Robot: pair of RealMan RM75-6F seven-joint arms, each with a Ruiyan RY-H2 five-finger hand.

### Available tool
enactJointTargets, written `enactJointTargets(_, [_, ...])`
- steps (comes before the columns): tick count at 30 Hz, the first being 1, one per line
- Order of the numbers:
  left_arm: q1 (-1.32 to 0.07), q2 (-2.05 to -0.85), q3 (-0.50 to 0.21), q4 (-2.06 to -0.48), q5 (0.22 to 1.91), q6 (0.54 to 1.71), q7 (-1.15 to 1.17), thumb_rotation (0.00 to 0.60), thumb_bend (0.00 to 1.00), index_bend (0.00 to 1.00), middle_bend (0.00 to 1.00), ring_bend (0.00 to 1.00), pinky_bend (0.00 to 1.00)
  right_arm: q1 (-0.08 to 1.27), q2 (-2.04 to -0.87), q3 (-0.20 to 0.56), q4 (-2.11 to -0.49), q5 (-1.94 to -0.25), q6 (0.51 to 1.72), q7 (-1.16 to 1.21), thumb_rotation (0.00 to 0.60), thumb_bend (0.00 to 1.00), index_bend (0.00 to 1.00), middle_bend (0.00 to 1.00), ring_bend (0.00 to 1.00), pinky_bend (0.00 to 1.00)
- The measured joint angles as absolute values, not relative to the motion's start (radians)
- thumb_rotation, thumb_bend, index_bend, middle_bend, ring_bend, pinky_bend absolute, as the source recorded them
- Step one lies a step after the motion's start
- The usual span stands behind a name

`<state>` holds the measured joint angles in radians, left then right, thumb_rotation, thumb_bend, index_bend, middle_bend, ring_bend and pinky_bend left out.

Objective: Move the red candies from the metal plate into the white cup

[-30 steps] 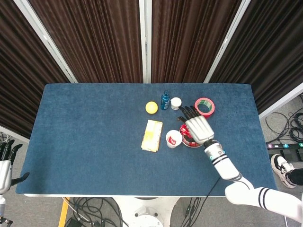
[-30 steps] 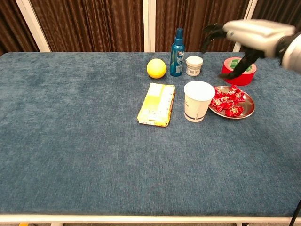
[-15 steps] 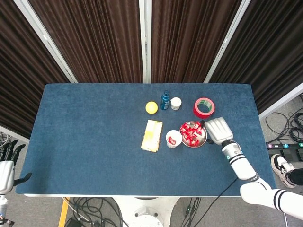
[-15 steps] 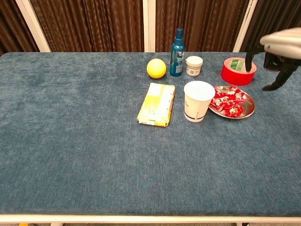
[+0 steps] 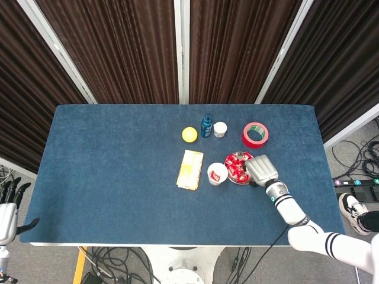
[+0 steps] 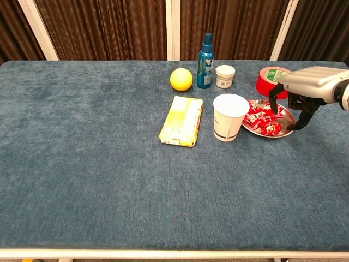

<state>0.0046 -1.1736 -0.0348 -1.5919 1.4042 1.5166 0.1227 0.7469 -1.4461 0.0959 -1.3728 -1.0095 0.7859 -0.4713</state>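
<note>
The metal plate [image 6: 260, 132] [image 5: 253, 177] lies right of centre on the blue table, with a heap of red candies [image 6: 264, 118] [image 5: 237, 167] in it. The white cup [image 6: 230, 116] [image 5: 217, 173] stands upright, touching the plate's left rim. My right hand [image 6: 306, 87] [image 5: 261, 169] hovers low over the plate's right edge, palm down. Its dark fingers [image 6: 274, 99] hang apart toward the candies and hold nothing. My left hand [image 5: 6, 206] hangs off the table's near left corner with its fingers straight and nothing in it.
Behind the cup stand a blue spray bottle [image 6: 206, 53], a small white jar [image 6: 224, 76] and a yellow ball [image 6: 181, 79]. A red tape roll [image 6: 268, 78] lies behind the plate. A yellow packet [image 6: 181, 120] lies left of the cup.
My right hand left the spot above the plate, swung out to the right, then came back lower, and now sits at the plate's right edge. The left hand barely moved.
</note>
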Motion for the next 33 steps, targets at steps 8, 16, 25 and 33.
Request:
enactJointTargets(8, [0.008,-1.18,-0.033,-1.579,1.402,1.512,0.114,0.6,0.0,0.22,0.17,0.09,0.16,0.778,-1.482,0.089,-1.332,-0.946,0.753,-0.509,0.6,0.13,0.47,0.98,0.95,1.0])
enactJointTargets(16, [0.007,-1.184,-0.035,-1.569,1.398,1.505,0.107,0.6,0.0,0.22,0.17,0.09,0.16,0.808,-1.519,0.083,-1.288,-0.896,0.727,-0.529,0.6,0.16,0.47,0.98,0.95,1.0])
enactJointTargets(25, [0.009,-1.189,-0.036,-1.559,1.396,1.504,0.099,0.6,0.0,0.22,0.17,0.09,0.16,0.831,-1.54,0.075,-1.261,-0.86,0.712,-0.538,0.6,0.25,0.58,0.98,0.95,1.0])
enactJointTargets(33, [0.012,-1.191,-0.036,-1.554,1.399,1.508,0.094,0.6,0.0,0.22,0.17,0.09,0.16,0.826,-1.519,0.081,-1.28,-0.86,0.743,-0.516,0.6,0.33,0.63,0.98,0.95,1.0])
